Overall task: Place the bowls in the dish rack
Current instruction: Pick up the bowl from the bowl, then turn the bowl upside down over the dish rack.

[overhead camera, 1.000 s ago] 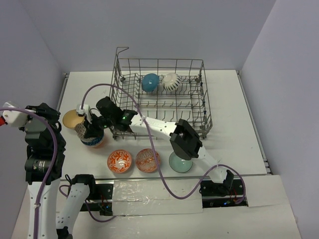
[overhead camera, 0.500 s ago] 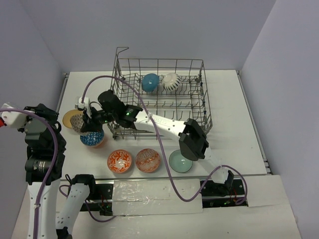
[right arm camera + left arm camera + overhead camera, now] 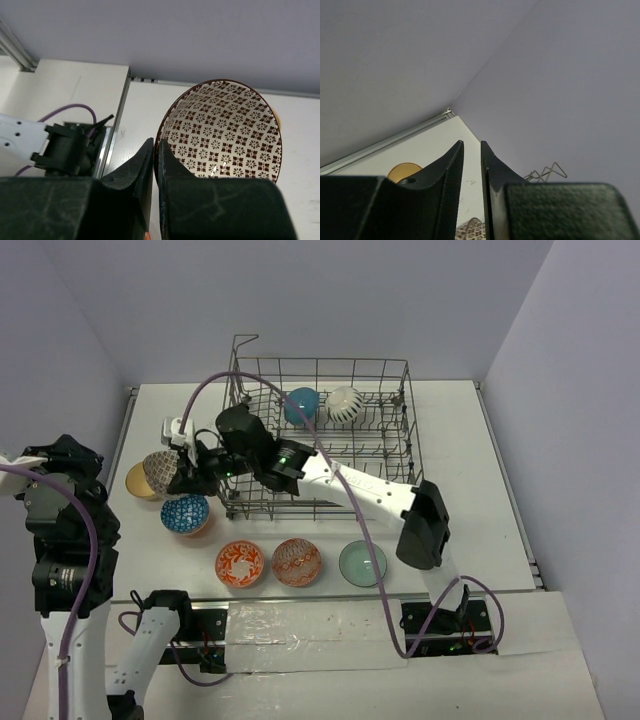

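Right gripper (image 3: 155, 150) clenched on rim of brown-patterned bowl (image 3: 225, 130), left of dish rack (image 3: 318, 362)
Bowl stands on edge, mouth facing sideways; left gripper (image 3: 471, 146) narrowly parted, empty.

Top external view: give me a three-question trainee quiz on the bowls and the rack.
1. True or false: the dish rack holds exactly two bowls, the teal bowl and the striped bowl.
2. Which gripper pinches the brown-patterned bowl? A left, B right, C neither.
3. What colour is the bowl on the table nearest the right arm's base?
Key: 1 true; 2 B, the right gripper; 3 the pale green bowl.
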`<action>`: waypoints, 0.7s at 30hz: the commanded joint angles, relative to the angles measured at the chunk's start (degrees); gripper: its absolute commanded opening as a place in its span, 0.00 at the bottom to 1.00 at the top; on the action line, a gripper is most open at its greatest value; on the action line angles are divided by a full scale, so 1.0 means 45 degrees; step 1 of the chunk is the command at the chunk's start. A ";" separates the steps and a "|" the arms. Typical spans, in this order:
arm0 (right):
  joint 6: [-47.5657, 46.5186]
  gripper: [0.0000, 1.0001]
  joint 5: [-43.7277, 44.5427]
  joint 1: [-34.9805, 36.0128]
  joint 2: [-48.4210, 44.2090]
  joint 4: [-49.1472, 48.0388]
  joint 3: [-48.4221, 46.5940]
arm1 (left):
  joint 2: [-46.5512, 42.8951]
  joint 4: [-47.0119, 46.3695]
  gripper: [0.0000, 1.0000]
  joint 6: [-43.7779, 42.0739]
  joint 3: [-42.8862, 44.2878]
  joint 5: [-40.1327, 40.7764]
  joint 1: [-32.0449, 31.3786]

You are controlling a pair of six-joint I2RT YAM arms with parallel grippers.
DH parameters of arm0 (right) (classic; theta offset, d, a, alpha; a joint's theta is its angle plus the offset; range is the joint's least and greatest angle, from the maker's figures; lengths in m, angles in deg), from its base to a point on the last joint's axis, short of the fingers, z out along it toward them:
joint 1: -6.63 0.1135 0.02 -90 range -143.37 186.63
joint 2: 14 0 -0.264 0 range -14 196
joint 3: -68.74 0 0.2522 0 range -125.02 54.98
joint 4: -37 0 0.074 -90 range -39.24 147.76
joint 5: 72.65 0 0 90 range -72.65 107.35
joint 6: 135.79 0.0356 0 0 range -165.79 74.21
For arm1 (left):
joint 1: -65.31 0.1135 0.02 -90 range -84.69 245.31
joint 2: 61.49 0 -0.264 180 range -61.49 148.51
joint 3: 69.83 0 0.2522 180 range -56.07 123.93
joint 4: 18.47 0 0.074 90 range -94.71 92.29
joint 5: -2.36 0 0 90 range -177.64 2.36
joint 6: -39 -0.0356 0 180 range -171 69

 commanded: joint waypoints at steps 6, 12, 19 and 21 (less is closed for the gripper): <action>-0.0658 0.00 0.0604 -0.0363 -0.3510 -0.1193 0.1082 | 0.0811 -0.0570 0.25 -0.0239 0.0528 -0.0668 -0.0049; -0.0580 0.00 0.1795 -0.1221 -0.5638 -0.1584 0.3308 | 0.1456 -0.1720 0.25 -0.0999 -0.0443 -0.2833 -0.0049; 0.0571 0.00 0.3104 -0.3232 -0.8372 -0.1682 0.6566 | 0.2272 -0.3734 0.26 -0.1040 -0.1933 -0.5492 -0.0049; 0.0806 0.00 0.3807 -0.3952 -0.9213 -0.1721 0.7194 | 0.2704 -0.3677 0.26 -0.1118 -0.1836 -0.6175 -0.0049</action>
